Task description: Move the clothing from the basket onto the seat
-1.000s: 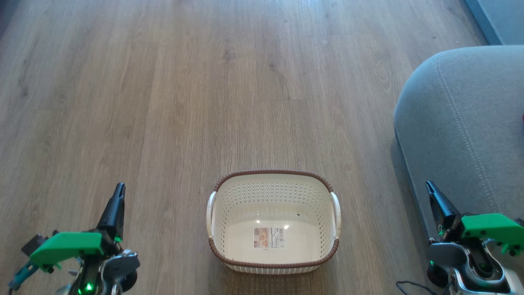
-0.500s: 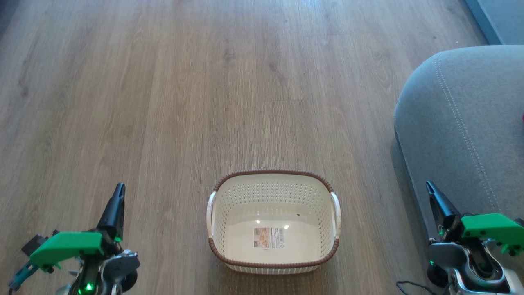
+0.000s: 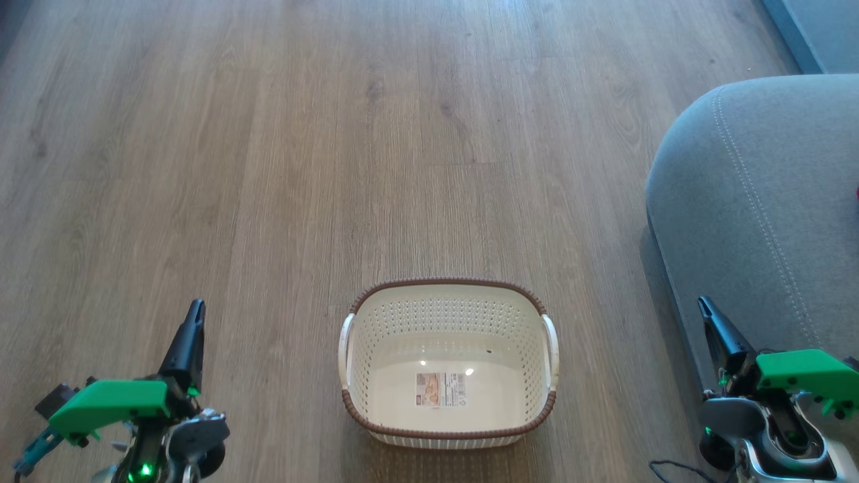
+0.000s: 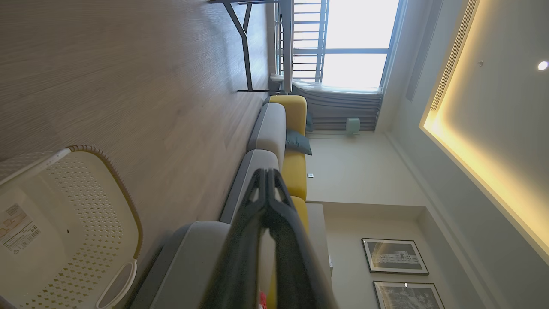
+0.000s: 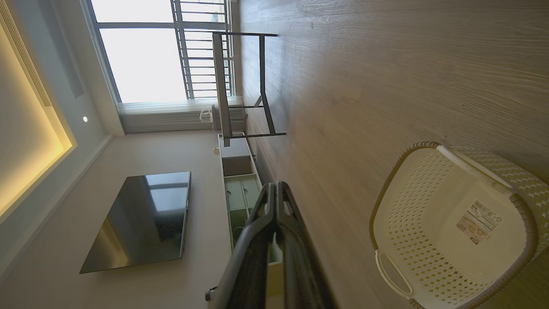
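Observation:
The cream basket point(image 3: 446, 314) stands on the wood floor at bottom centre, with nothing in it but a label on its bottom. The grey seat point(image 3: 758, 201) fills the right side. A tiny sliver of red point(image 3: 857, 193) shows at the picture's right edge over the seat; the rest of the clothing is out of view. My left gripper point(image 3: 196, 307) is shut and holds nothing, low at the left, well clear of the basket. My right gripper point(image 3: 702, 305) is shut and holds nothing too, low at the right beside the seat's front edge. The basket point(image 4: 85, 206) point(image 5: 411, 206) appears in both wrist views.
Bare wood floor point(image 3: 402, 134) stretches ahead and to the left. A black-legged table point(image 5: 244, 86) stands by the window, and a dark screen point(image 5: 141, 219) hangs on the wall. The sofa has a yellow back point(image 4: 296, 116). A dark cable point(image 3: 671, 469) lies at the lower right.

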Robot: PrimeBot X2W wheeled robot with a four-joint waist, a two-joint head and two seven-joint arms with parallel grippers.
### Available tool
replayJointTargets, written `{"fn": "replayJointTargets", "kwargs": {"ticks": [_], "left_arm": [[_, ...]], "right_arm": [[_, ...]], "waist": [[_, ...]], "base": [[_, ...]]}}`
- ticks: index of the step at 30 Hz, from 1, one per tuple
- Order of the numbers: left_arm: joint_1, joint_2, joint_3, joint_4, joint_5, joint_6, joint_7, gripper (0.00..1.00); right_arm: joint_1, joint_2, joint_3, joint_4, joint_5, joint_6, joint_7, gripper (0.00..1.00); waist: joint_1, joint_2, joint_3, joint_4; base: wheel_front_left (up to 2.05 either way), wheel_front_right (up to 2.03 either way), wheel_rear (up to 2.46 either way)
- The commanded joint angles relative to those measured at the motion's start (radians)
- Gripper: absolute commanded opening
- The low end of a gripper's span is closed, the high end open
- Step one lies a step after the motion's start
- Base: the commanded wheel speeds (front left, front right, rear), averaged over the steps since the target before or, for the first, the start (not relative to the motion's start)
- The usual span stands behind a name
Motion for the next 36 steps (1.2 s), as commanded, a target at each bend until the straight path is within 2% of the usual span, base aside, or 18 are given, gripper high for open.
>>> {"fn": "replayJointTargets", "kwargs": {"ticks": [1,36], "left_arm": [[-0.056,0.008,0.036,-0.034,-0.004,-0.007,0.004,0.0],[-0.056,0.008,0.036,-0.034,-0.004,-0.007,0.004,0.0]], "right_arm": [[-0.015,-0.005,0.017,-0.041,0.006,0.007,0.007,0.0],[-0.015,-0.005,0.017,-0.041,0.006,0.007,0.007,0.0]], "waist": [[0.0,0.0,0.0,0.0],[0.0,0.0,0.0,0.0]], "base": [[0.0,0.0,0.0],[0.0,0.0,0.0]]}}
